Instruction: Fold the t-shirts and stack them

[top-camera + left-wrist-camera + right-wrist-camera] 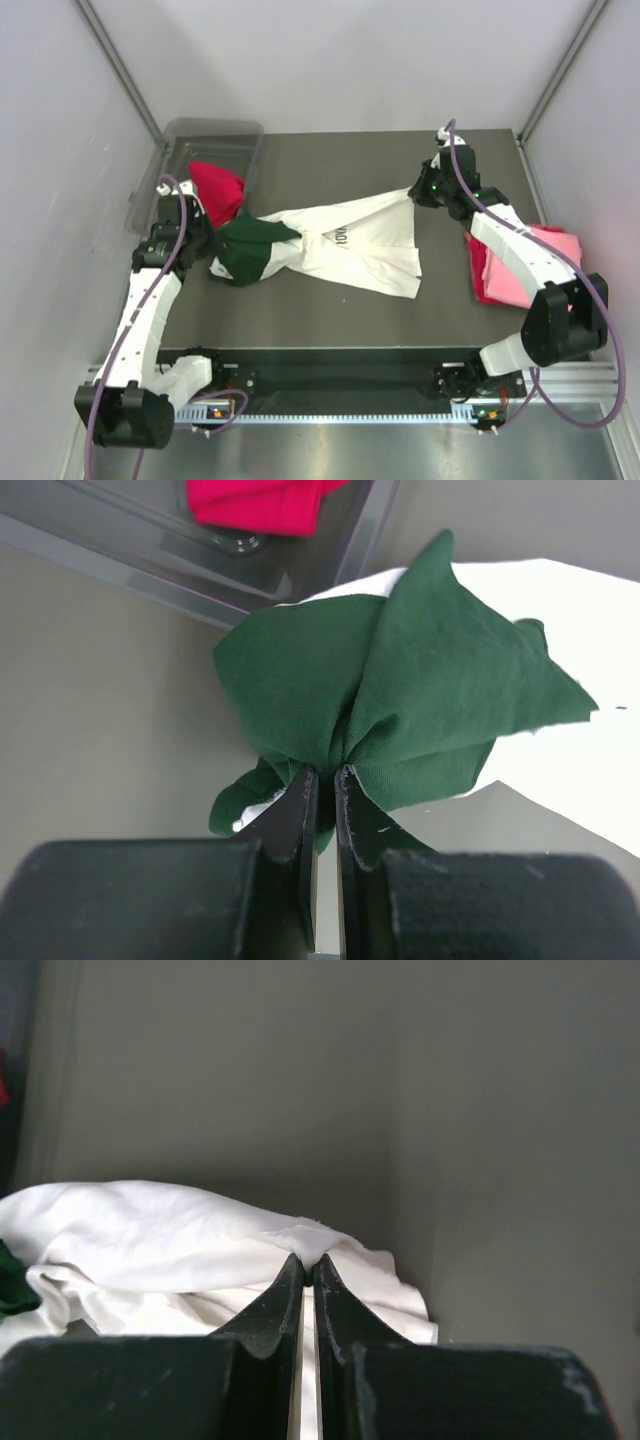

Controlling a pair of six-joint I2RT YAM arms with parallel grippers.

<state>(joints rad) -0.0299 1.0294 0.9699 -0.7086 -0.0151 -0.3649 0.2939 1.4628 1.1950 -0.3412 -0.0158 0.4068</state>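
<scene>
White t-shirt [350, 245] with green sleeves stretches across the worktop's [330, 320] middle, left gripper [325, 776] clamped on its green end, right gripper [308, 1265] pinching its white hem. Only the overhead view shows the pink t-shirt [520, 282] at the right edge; wrist views show each pinch closely.

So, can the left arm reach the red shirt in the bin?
Probably not: left gripper is shut on the green sleeve of the white shirt, though the red shirt lies close by.
</scene>
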